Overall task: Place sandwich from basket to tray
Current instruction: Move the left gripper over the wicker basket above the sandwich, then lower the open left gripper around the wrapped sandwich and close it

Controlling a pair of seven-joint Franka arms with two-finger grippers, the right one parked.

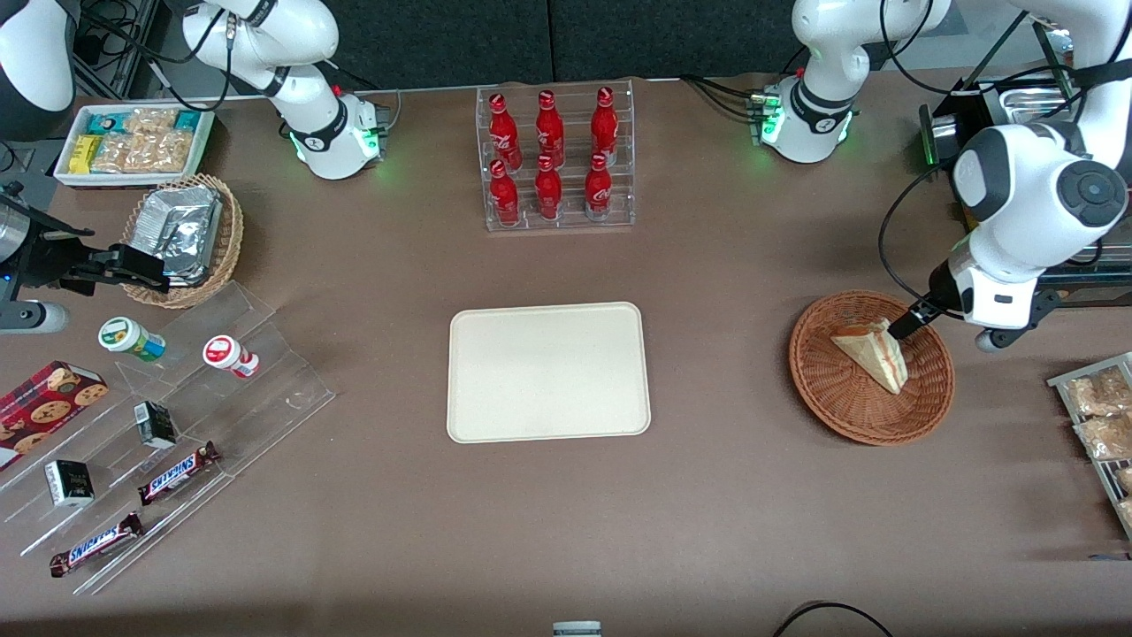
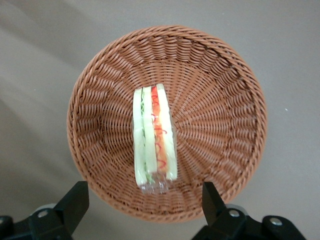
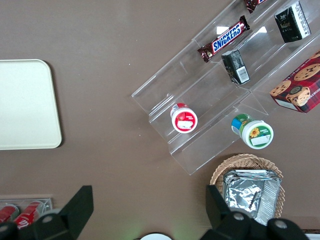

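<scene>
My gripper (image 2: 142,207) hangs directly above the basket (image 2: 220,90), its two dark fingers (image 2: 74,202) spread wide with nothing between them. Under it the sandwich (image 2: 154,137) lies in the basket, cut edge up toward my wrist camera, so I can read the pale bread with green on one side and red-orange on the other. From the front the same sandwich (image 1: 874,352) shows mostly its pale flank, and one black fingertip (image 1: 909,320) sits just at its upper corner; I cannot tell from there whether it touches. The basket (image 1: 840,407) rests on a plain brown table (image 1: 725,495) that fills all the views.

Outward from the gripper, toward the parked arm's end, the cream tray (image 1: 548,372) lies flat with nothing on it, well apart from the basket. Farther from the front camera than the tray stands a clear rack of red bottles (image 1: 553,159). Only the front view takes in both tray and basket together; my wrist camera sees the basket and bare table alone. The parked wrist shows a corner of the tray (image 3: 25,102) and a clear stepped stand (image 3: 215,95) with snack bars.
</scene>
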